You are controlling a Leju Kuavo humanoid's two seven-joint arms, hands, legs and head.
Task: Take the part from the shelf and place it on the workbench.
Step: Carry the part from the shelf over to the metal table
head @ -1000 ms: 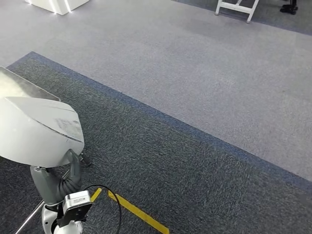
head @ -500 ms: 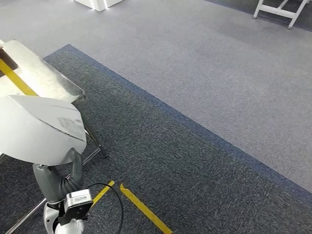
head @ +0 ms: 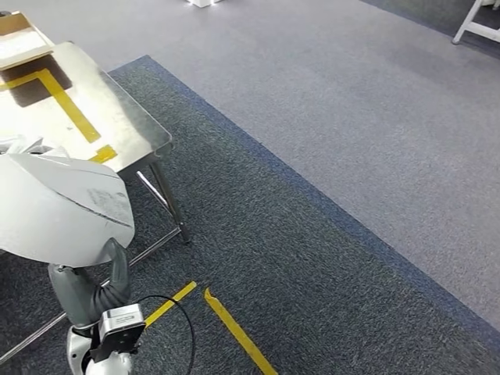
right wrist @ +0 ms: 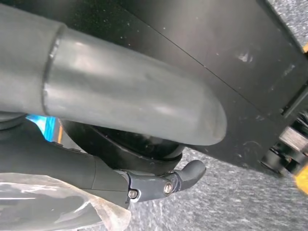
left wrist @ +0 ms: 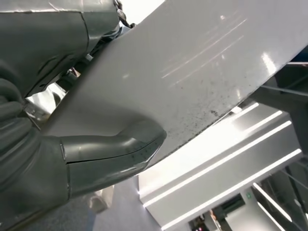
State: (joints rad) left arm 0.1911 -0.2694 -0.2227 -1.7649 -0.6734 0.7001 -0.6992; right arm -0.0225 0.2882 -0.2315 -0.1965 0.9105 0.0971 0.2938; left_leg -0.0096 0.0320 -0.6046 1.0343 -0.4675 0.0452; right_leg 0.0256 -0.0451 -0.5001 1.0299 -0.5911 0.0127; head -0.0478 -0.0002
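**Part in hand, placement outstanding**

Pick-up judged done. Part (head: 58, 207), a large white panel, carried off the shelf, clamped in left hand (head: 88, 293), thumb (left wrist: 112, 154) pressed on its face. Desk (head: 126, 125) near, its front corner just past the part. Right hand (right wrist: 109, 110): grip cannot be told. Remaining: close in, set down, release.

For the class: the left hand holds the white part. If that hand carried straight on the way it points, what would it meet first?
Probably the steel workbench. In the head view the left hand, holding the white part, points up-picture towards the workbench's near edge. Depth is unclear, so it may pass above it.
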